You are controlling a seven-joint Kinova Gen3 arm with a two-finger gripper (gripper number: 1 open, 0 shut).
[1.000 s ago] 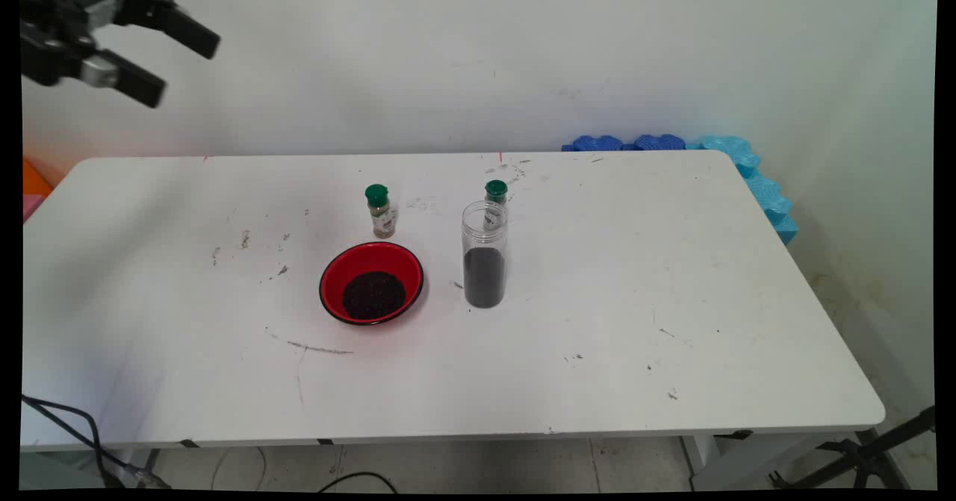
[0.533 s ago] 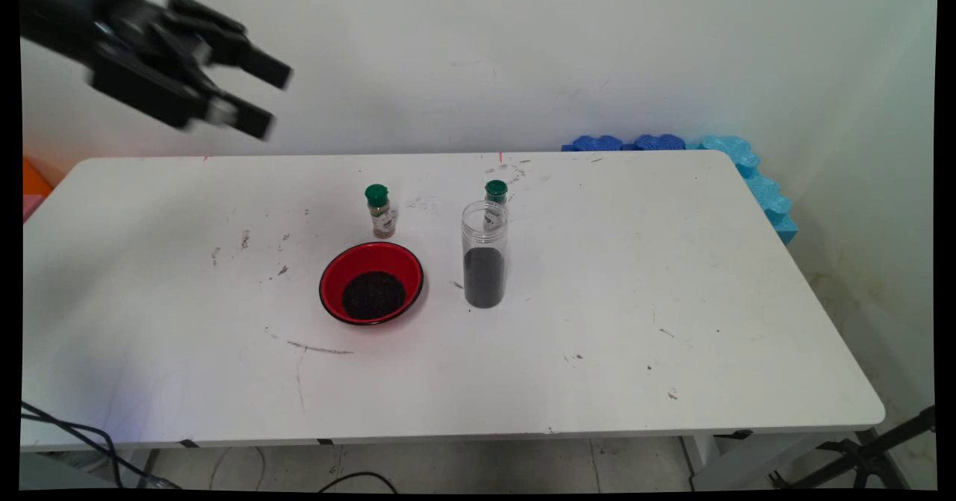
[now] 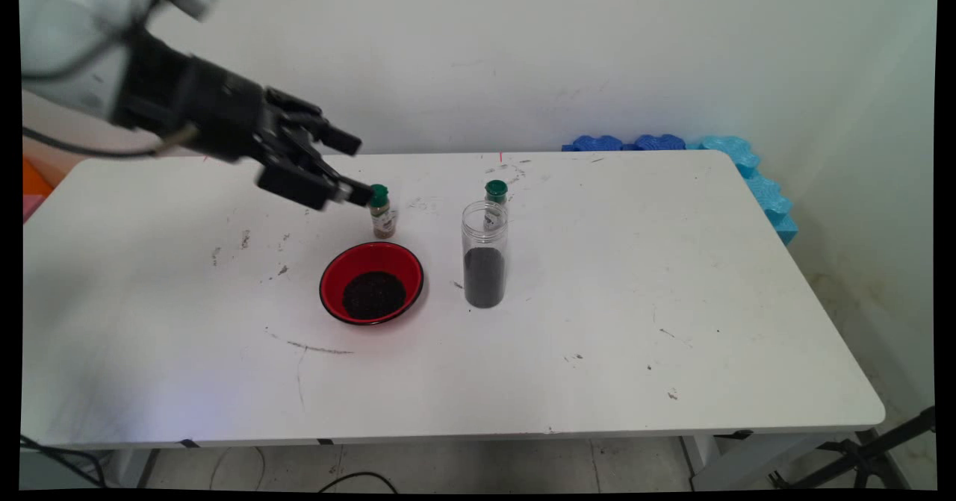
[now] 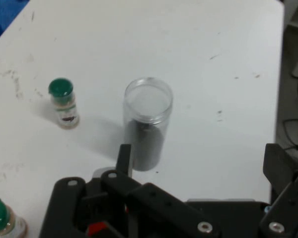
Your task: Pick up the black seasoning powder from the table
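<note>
- Hand (image 3: pixel 349 169): black two-finger hand, entering from the upper left above the desk (image 3: pixel 672 299); its fingers stand spread wide apart and hold nothing.
- Key relation: in the main view the lower fingertip sits at the cap of the left spice bottle (image 3: pixel 382 212); whether it touches cannot be told. In the hand view this bottle (image 4: pixel 2 220) lies at the lower left corner, outside the gap between the fingers.
- Clear jar (image 3: pixel 484 254): upright, long axis vertical, open-topped, part filled with dark grains; it stands ahead of the hand, to its right in the main view, and lies nearly centred in the hand view (image 4: pixel 147 130).
- Red bowl (image 3: pixel 371 283): holds dark grains, just in front of the left spice bottle.
- Count: two green-capped spice bottles, the second (image 3: pixel 494 201) directly behind the jar; one jar; one bowl.
</note>
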